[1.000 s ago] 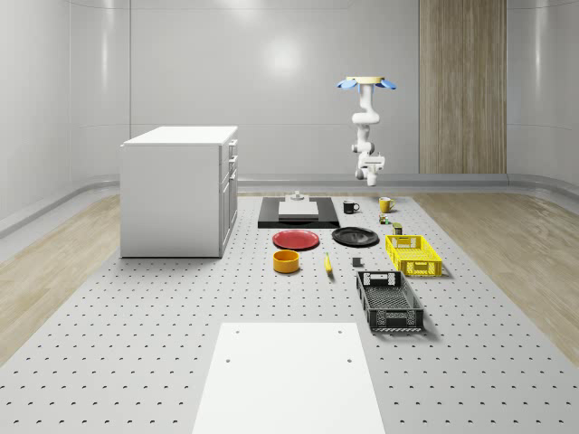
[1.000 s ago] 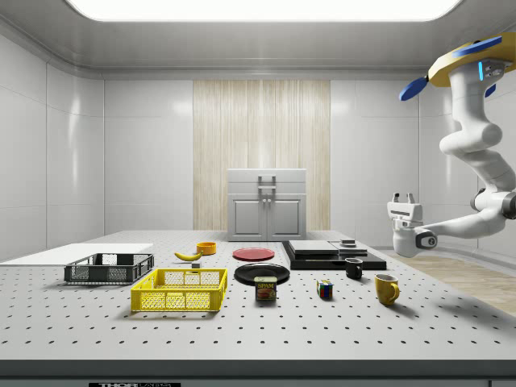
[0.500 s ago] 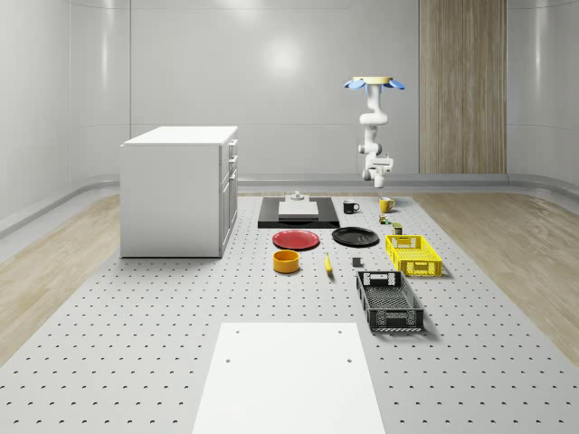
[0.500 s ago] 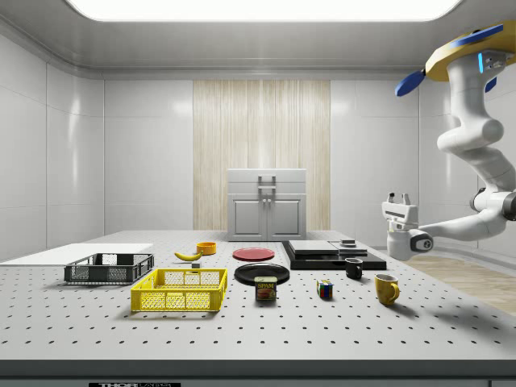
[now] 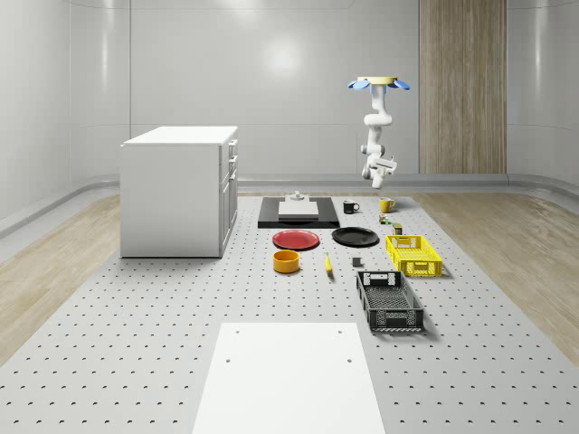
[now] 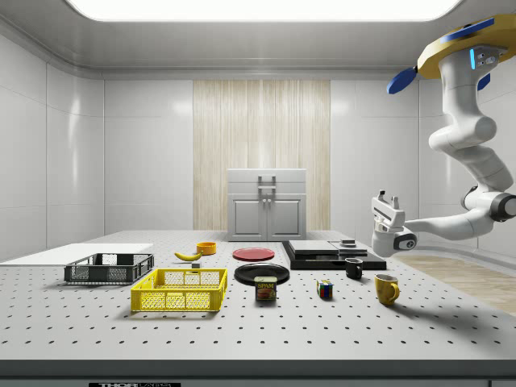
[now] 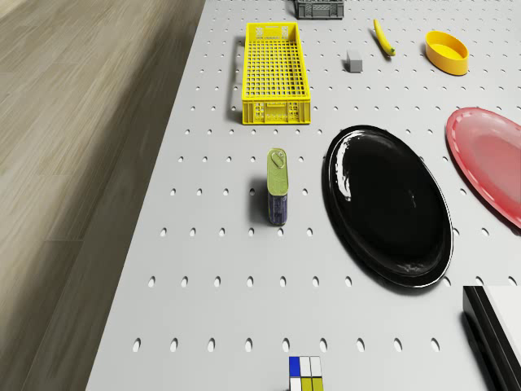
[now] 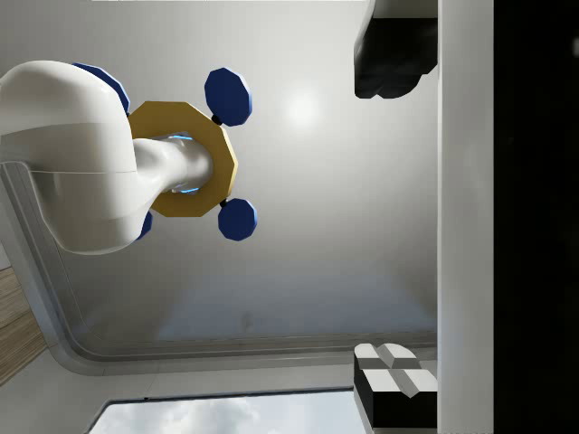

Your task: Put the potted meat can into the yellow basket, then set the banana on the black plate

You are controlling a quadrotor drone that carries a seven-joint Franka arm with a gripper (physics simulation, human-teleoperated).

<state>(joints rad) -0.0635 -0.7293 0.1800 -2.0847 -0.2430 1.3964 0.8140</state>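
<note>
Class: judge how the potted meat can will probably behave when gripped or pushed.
The potted meat can looks like rigid metal, so it probably won't deform. It stands upright, tall and narrow, so a high push may tip it. Flat sides suggest it won't roll.

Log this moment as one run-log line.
drone: hovering above table's far end | claw: raised, pointing upward, holding nothing | potted meat can: on table, outside yellow basket | banana: off black plate
</note>
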